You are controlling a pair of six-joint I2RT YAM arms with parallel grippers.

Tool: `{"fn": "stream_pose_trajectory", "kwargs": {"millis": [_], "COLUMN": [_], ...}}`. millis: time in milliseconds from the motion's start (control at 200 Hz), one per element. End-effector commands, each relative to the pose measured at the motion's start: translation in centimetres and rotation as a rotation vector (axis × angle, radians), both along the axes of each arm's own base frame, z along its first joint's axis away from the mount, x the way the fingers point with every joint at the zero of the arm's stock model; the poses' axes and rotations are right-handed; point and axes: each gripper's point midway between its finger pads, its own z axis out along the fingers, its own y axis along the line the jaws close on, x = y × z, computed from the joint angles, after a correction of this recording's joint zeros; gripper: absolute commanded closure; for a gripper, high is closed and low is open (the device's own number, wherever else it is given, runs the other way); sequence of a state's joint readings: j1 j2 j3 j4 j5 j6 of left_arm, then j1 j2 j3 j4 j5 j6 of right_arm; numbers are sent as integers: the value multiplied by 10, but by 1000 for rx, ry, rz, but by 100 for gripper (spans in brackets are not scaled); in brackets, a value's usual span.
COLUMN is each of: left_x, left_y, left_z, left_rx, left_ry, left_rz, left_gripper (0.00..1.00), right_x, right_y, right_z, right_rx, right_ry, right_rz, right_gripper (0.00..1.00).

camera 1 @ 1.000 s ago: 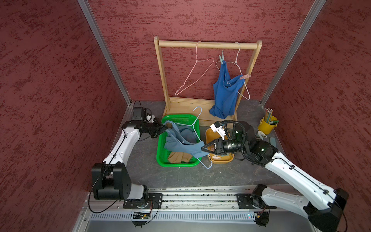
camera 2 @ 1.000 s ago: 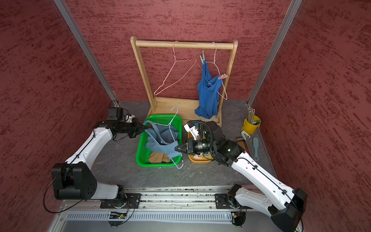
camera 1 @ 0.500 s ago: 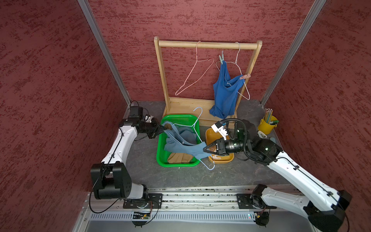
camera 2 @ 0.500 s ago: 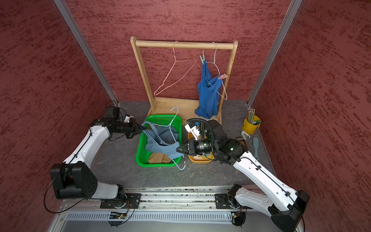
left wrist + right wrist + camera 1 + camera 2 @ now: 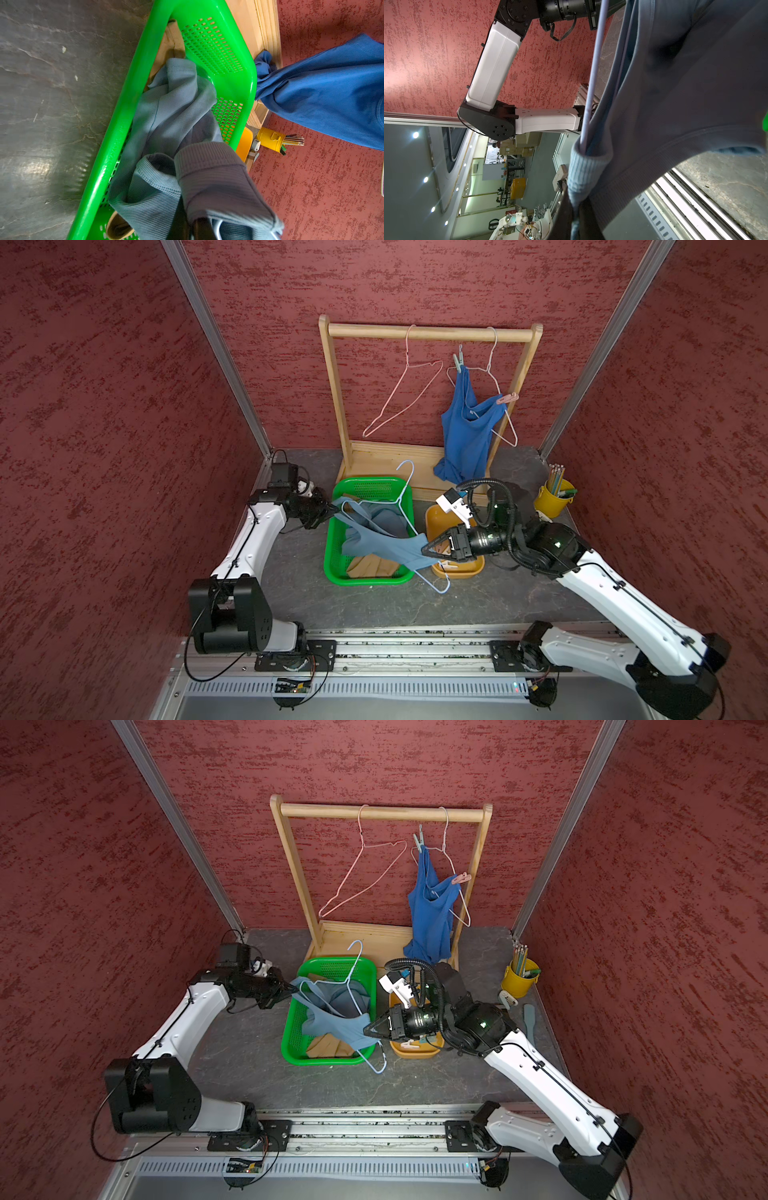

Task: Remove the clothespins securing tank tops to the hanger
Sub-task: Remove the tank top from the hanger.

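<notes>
Arms reaching inward, left gripper (image 5: 329, 511) clamped on grey-blue tank top (image 5: 386, 548) beside green basket (image 5: 365, 582), right gripper (image 5: 424, 549) pinching it at the opposite side.

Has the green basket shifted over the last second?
No. The green basket sits where it was, directly in front of the wooden rack.

open: front table strip (image 5: 374, 605) | blocked: green basket (image 5: 329, 547), orange tray (image 5: 461, 572), rack (image 5: 334, 406)
</notes>
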State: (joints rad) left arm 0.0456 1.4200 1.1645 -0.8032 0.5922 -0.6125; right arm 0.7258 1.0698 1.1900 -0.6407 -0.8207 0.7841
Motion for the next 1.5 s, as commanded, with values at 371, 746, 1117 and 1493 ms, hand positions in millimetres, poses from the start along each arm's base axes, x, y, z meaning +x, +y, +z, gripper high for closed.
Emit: {"fn": "stream_pose_trajectory", "kwargs": {"millis": [371,746,1117,1493], "left_x": [31,-71,-30,20], "left_y": [-29,-58,-76,-124], "left_z": [0,42,141,137], "left_rx": [8,194,248,255], "left_ry": [2,-51,-332,-359], "left_rz": [-90,-55,-214,-486], "left_gripper": [100,37,22,35], "right_x": [1,92,77,53], "right_y": [3,47,68,73], "right_z": [59,-19,-35,-1], "right_rx": [189,-89,6,167], "right_ry": [-92,-120,-31,-21], "right_rz": [-44,-183,-49,72], "right_gripper": [100,100,100,100]}}
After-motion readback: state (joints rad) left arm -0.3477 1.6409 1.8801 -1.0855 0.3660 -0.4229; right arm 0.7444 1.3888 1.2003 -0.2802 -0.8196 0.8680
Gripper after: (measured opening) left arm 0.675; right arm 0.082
